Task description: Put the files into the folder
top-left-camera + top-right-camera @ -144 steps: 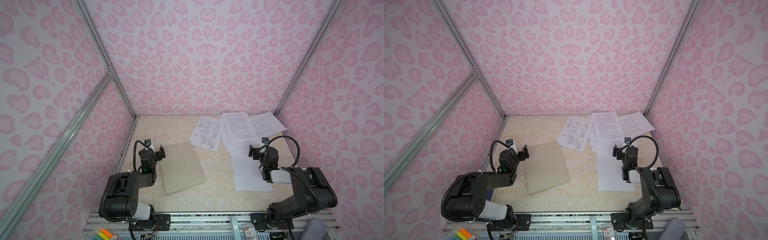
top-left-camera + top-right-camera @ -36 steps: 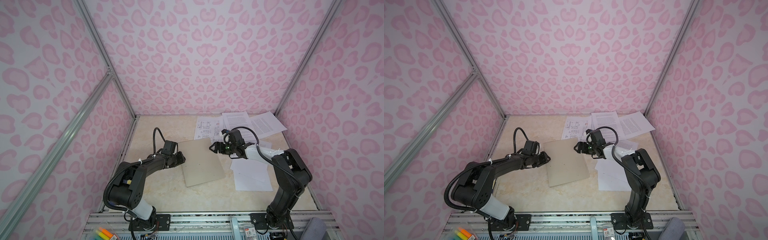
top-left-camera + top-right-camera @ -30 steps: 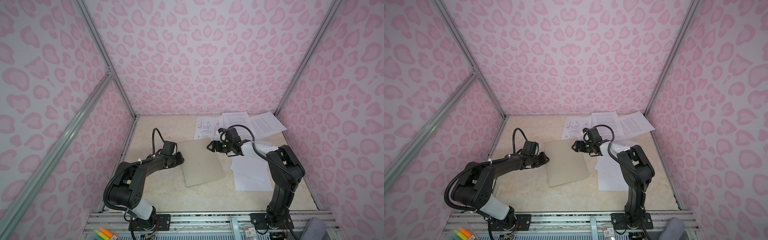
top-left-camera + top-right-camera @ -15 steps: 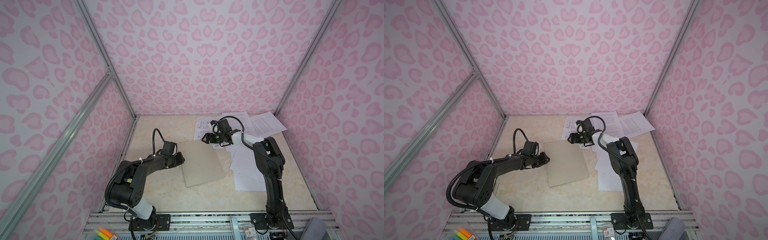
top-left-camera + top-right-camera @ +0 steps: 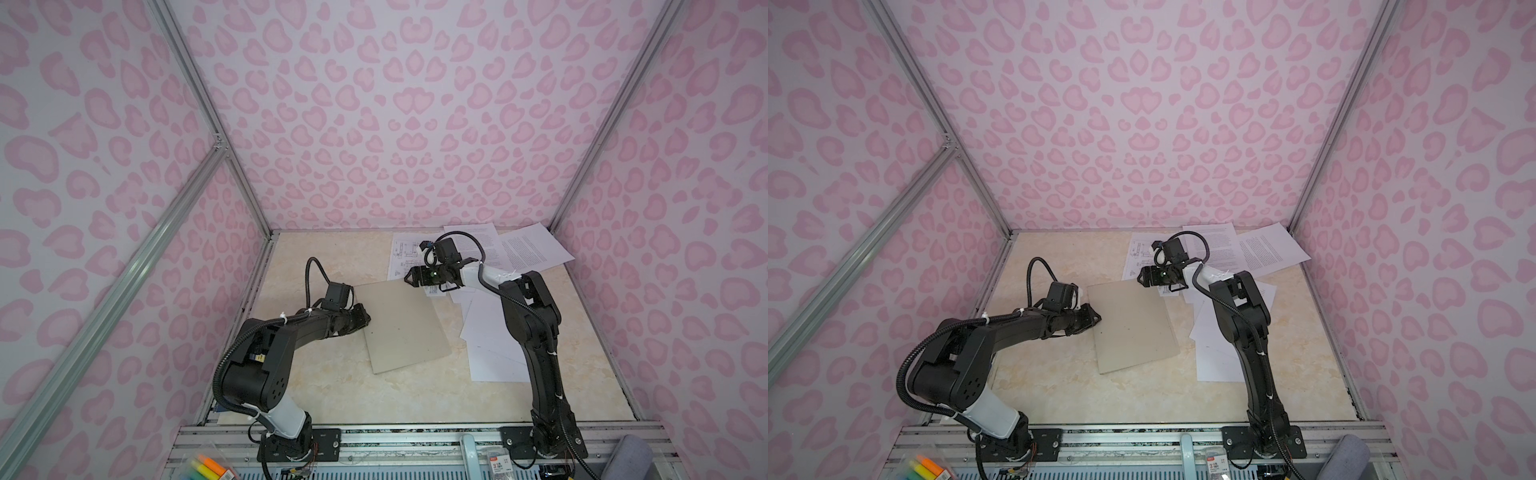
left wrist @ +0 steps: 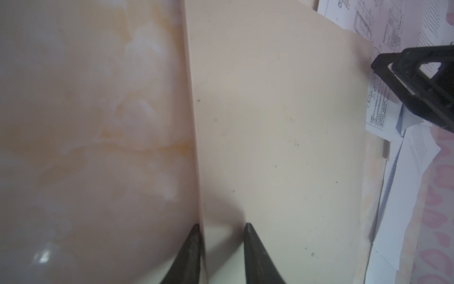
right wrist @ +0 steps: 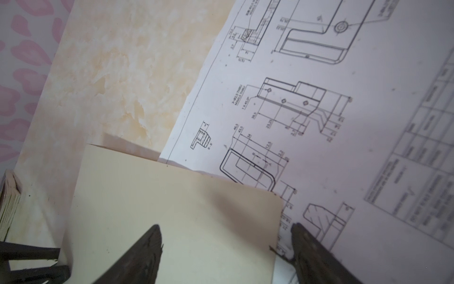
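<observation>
Both top views: the folder [image 5: 403, 324] unopened, the files [image 5: 528, 249] outside, my left gripper [image 5: 366, 322] barely parted, right gripper [image 5: 408, 277] spread wide.

The tabletop [image 5: 332, 390] under the left gripper [image 5: 366, 322] is that cream marble-look stuff. Pink heart-print wall panels [image 5: 395, 124] in aluminium framing [image 5: 124, 278] all round, the back one just beyond the right gripper [image 5: 408, 279]. Well in front of the left gripper, by the front rail [image 5: 395, 434], a pack of highlighters [image 5: 210, 469]. A greyish rounded thing [image 5: 629, 457] sits well in front of the right one.
</observation>
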`<action>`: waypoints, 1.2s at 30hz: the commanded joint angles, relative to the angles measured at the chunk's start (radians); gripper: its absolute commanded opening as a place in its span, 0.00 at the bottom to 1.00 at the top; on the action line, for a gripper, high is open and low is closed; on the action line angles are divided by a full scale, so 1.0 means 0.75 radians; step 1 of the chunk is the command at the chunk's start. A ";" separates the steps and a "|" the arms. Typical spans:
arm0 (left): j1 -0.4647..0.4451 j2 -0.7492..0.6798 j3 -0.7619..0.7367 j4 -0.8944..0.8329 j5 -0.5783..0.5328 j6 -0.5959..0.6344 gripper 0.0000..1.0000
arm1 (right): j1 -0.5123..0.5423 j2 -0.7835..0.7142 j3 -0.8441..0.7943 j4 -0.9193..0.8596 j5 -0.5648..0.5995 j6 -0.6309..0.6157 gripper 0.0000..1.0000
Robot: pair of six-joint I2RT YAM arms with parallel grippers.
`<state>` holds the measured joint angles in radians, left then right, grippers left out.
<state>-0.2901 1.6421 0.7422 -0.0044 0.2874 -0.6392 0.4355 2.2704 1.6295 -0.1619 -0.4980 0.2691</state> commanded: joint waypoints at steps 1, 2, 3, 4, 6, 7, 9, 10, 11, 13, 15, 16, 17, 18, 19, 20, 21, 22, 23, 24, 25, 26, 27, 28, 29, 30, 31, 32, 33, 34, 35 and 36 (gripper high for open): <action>0.000 0.020 0.005 -0.012 -0.010 -0.010 0.31 | 0.007 0.015 -0.024 -0.028 -0.021 0.002 0.83; -0.001 0.023 0.008 -0.010 -0.007 -0.014 0.31 | 0.006 0.009 -0.041 -0.016 -0.040 0.014 0.83; -0.002 0.027 0.010 -0.004 -0.005 -0.016 0.31 | 0.004 0.007 -0.050 -0.011 -0.066 0.023 0.83; -0.001 0.033 0.010 -0.001 -0.003 -0.021 0.31 | 0.004 0.007 -0.048 -0.023 -0.087 0.031 0.83; 0.000 0.044 0.014 0.007 0.003 -0.027 0.31 | 0.003 0.010 -0.037 -0.059 -0.124 0.039 0.83; -0.001 0.048 0.013 0.014 0.005 -0.031 0.31 | 0.004 0.007 -0.037 -0.072 -0.138 0.042 0.83; -0.001 0.058 0.017 0.025 0.010 -0.039 0.31 | 0.003 0.010 -0.015 -0.129 -0.164 0.043 0.83; 0.000 0.063 0.020 0.029 0.009 -0.043 0.30 | 0.004 0.016 -0.004 -0.158 -0.176 0.040 0.83; -0.001 0.068 0.023 0.036 0.011 -0.047 0.30 | 0.004 0.018 0.004 -0.182 -0.203 0.040 0.83; -0.001 0.076 0.027 0.042 0.010 -0.052 0.30 | 0.000 0.021 0.027 -0.239 -0.254 0.040 0.83; -0.001 0.086 0.028 0.051 0.010 -0.057 0.30 | -0.007 0.052 0.056 -0.295 -0.311 0.047 0.83; -0.001 0.093 0.029 0.054 0.009 -0.062 0.30 | -0.013 0.053 0.050 -0.289 -0.335 0.065 0.83; 0.000 0.098 0.031 0.058 0.008 -0.064 0.30 | -0.021 0.045 0.036 -0.266 -0.362 0.089 0.83; 0.000 0.106 0.031 0.059 0.007 -0.066 0.30 | -0.031 0.033 0.011 -0.224 -0.397 0.119 0.83; -0.001 0.111 0.032 0.058 0.003 -0.066 0.29 | -0.039 0.032 -0.007 -0.195 -0.417 0.141 0.83; 0.000 0.116 0.035 0.056 0.000 -0.066 0.29 | -0.044 -0.012 -0.024 -0.181 -0.412 0.151 0.83; -0.001 0.118 0.035 0.054 -0.004 -0.064 0.29 | -0.042 -0.044 -0.033 -0.202 -0.368 0.132 0.83; 0.000 0.115 0.033 0.052 -0.004 -0.062 0.29 | -0.039 -0.074 -0.033 -0.244 -0.304 0.103 0.83; 0.001 0.108 0.034 0.051 -0.003 -0.057 0.29 | -0.035 -0.108 -0.042 -0.285 -0.237 0.072 0.83; 0.002 0.099 0.031 0.050 -0.005 -0.046 0.29 | -0.034 -0.143 -0.057 -0.312 -0.184 0.054 0.83; 0.002 0.094 0.032 0.042 -0.002 -0.037 0.29 | -0.036 -0.168 -0.074 -0.327 -0.158 0.050 0.83; 0.006 0.085 0.031 0.040 0.005 -0.023 0.29 | -0.038 -0.193 -0.100 -0.341 -0.121 0.052 0.83; 0.008 0.075 0.031 0.042 0.017 -0.012 0.29 | -0.039 -0.215 -0.123 -0.359 -0.085 0.047 0.83; 0.012 0.069 0.030 0.045 0.029 -0.002 0.29 | -0.034 -0.233 -0.146 -0.369 -0.058 0.044 0.83; 0.016 0.069 0.032 0.047 0.053 0.008 0.28 | -0.031 -0.258 -0.178 -0.363 -0.038 0.042 0.83; 0.022 0.071 0.033 0.054 0.077 0.014 0.27 | -0.028 -0.275 -0.217 -0.358 -0.026 0.041 0.82; 0.029 0.075 0.033 0.062 0.106 0.019 0.26 | -0.024 -0.284 -0.248 -0.361 -0.013 0.036 0.82; 0.034 0.077 0.030 0.076 0.137 0.022 0.24 | -0.021 -0.288 -0.264 -0.366 -0.005 0.031 0.82; 0.044 0.080 0.029 0.090 0.165 0.024 0.23 | -0.019 -0.287 -0.274 -0.371 0.000 0.028 0.82; 0.049 0.085 0.027 0.106 0.193 0.024 0.20 | -0.018 -0.287 -0.282 -0.368 -0.007 0.025 0.82; 0.057 0.091 0.029 0.118 0.223 0.026 0.18 | -0.018 -0.285 -0.291 -0.362 -0.014 0.027 0.81; 0.064 0.097 0.033 0.120 0.244 0.028 0.17 | -0.016 -0.284 -0.300 -0.359 -0.014 0.028 0.81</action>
<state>-0.2485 1.7031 0.7670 0.0845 0.3996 -0.6399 0.4202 2.0541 1.4189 -0.4217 -0.5312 0.3027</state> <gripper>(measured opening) 0.169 0.812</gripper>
